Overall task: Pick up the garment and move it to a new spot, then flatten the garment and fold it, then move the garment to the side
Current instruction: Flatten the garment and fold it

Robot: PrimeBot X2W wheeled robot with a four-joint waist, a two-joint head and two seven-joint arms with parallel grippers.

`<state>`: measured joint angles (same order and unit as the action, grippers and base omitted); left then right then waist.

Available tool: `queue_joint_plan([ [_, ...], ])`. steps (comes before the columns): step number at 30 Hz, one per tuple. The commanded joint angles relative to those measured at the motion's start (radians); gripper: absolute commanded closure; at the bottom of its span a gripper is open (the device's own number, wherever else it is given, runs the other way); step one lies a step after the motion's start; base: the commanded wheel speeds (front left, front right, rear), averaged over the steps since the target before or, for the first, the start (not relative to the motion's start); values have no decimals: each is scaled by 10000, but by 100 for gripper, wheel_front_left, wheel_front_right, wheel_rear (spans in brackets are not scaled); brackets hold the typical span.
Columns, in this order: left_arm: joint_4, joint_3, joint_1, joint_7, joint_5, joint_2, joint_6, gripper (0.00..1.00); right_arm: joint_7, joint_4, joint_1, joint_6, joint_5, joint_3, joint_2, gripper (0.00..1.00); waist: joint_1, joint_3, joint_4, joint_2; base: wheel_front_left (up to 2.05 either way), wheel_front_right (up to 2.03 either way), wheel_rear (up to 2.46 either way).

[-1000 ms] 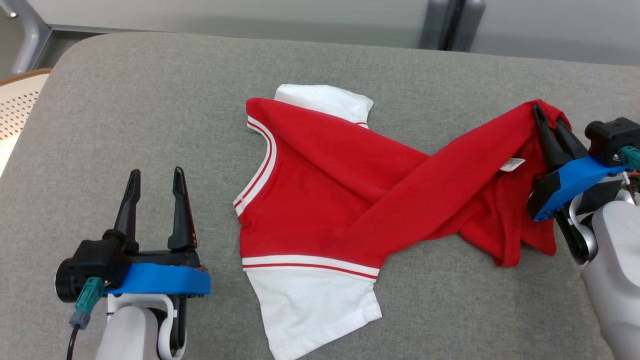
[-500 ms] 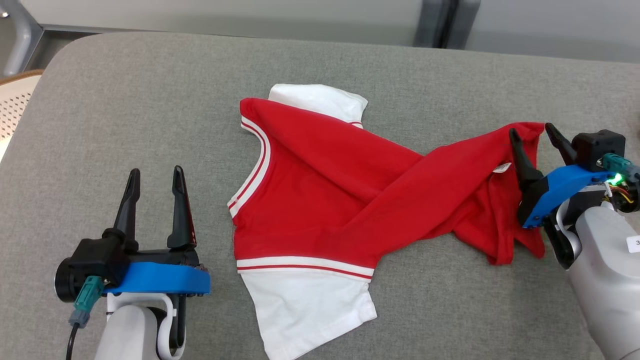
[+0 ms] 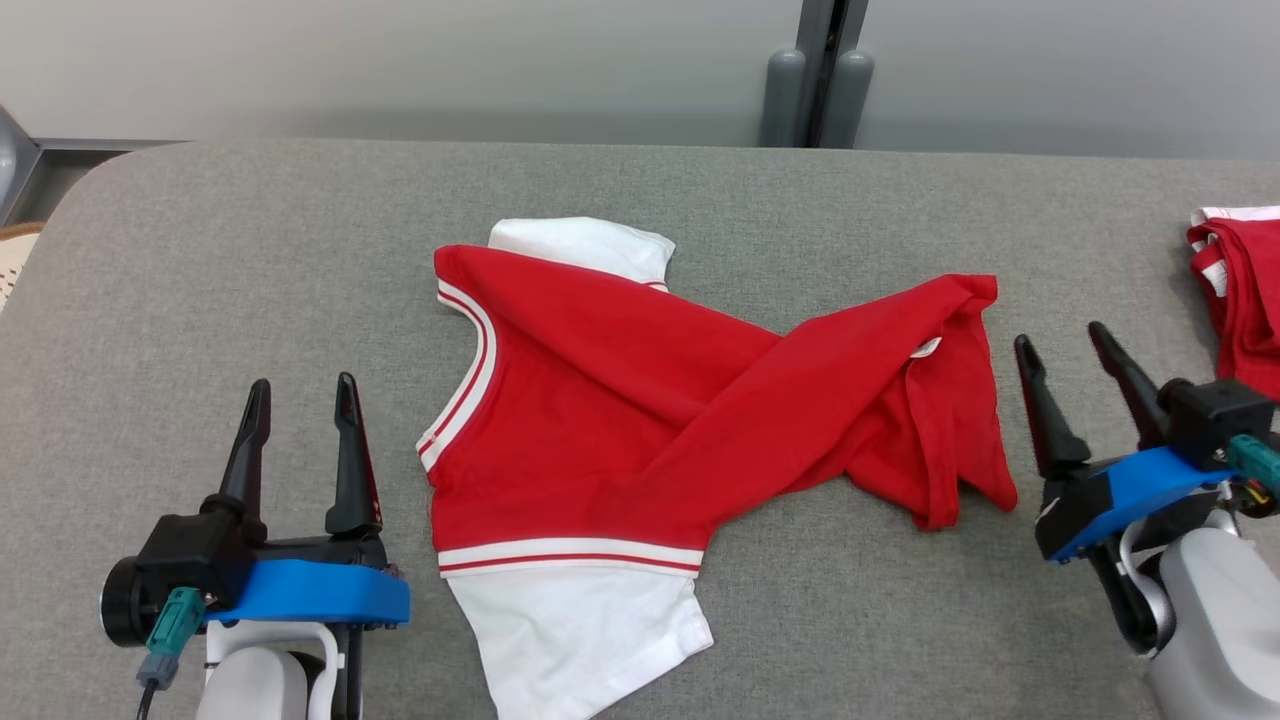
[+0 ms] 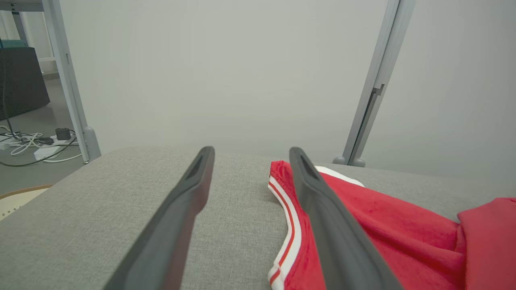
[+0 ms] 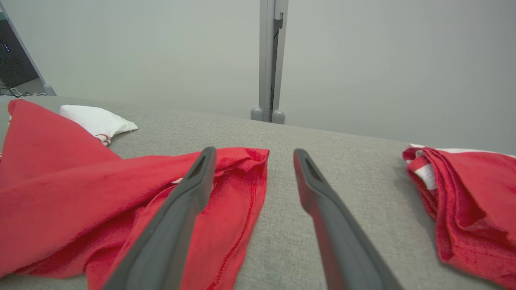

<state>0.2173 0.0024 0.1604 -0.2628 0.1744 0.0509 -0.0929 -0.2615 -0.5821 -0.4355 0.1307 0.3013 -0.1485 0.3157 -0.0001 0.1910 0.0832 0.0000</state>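
The red garment (image 3: 640, 420) with white sleeves and striped trim is lying rumpled on the grey surface (image 3: 250, 270) — its hem end twisting over toward the right.

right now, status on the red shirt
Left gripper, right gripper open, empty. Red-and-white shirt lies twisted, unfolded, on grey fabric table. Second red garment at right edge.

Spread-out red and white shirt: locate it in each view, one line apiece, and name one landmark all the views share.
Head view: shirt lies across the picture's middle, striped collar toward the left.
Left wrist view: shirt sits at the lower right, striped collar nearest the centre.
Right wrist view: shirt spreads over the lower left.
Shared landmark: grey upright post, standing behind the shirt in every view.
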Motion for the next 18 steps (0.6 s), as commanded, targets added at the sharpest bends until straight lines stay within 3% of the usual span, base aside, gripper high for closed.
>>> queue_joint_plan([
  [1,-22,45,-89,-25,-62,-7,-27,0,-50,226,167,1,-40,-115,-124,0,1,-31,-45,0,0,0,0],
  [8,15,-26,10,-25,-75,-8,-80,0,513,463,-159,0,-226,-718,-502,0,1,-23,-31,0,0,0,0],
  [18,9,-211,118,-25,82,-9,-74,0,989,-1424,-1099,0,-384,-825,-379,0,1,213,387,0,0,0,0],
])
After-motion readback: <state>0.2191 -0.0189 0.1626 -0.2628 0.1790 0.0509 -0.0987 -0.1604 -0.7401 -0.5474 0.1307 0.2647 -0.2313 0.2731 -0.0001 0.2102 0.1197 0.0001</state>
